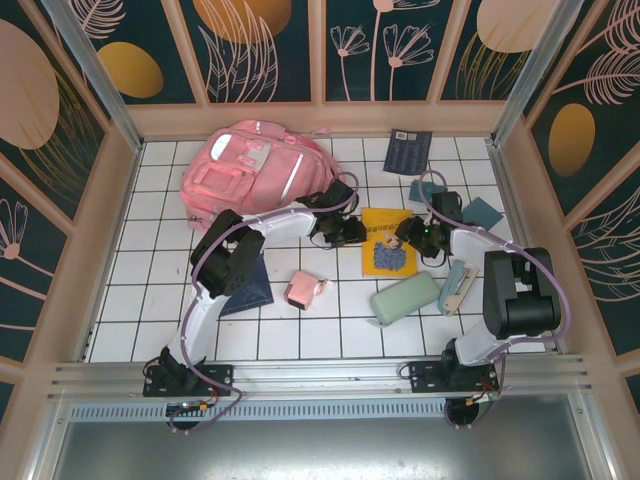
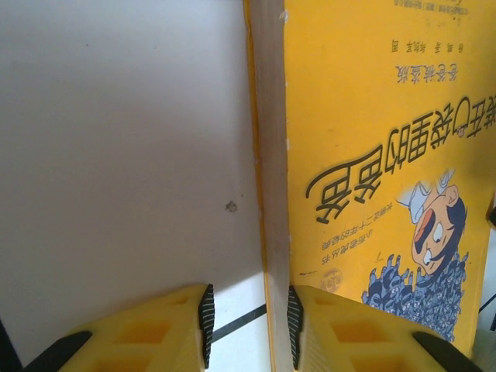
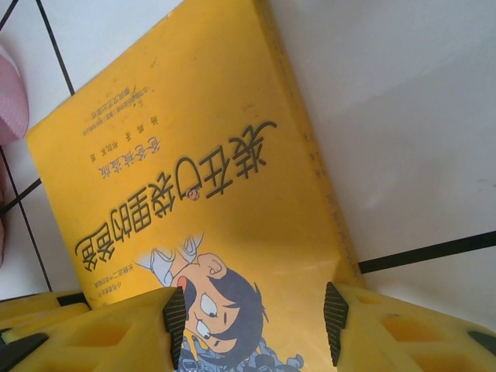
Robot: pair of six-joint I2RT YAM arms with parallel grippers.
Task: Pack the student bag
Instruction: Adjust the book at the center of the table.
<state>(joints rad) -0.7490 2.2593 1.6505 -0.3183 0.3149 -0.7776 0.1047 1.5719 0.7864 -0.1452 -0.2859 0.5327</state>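
Note:
The student bag (image 1: 255, 170), a large pink backpack, lies at the back left of the tiled floor; a pink sliver of it (image 3: 9, 101) shows in the right wrist view. A yellow picture book (image 1: 388, 240) lies mid-table between both grippers. My left gripper (image 1: 345, 232) stands at the book's left side. In its wrist view the jaws (image 2: 249, 325) straddle the book's (image 2: 372, 155) raised page edge: the right pad touches it, the left pad stands apart. My right gripper (image 1: 410, 235) hovers open over the book's cover (image 3: 194, 178), its jaws (image 3: 254, 324) spread wide.
A small pink pouch (image 1: 305, 289), a green pencil case (image 1: 405, 297) and a dark blue book (image 1: 245, 285) lie near the front. A navy notebook (image 1: 408, 150) and teal items (image 1: 483, 212) sit at the back right. Wooden walls ring the floor.

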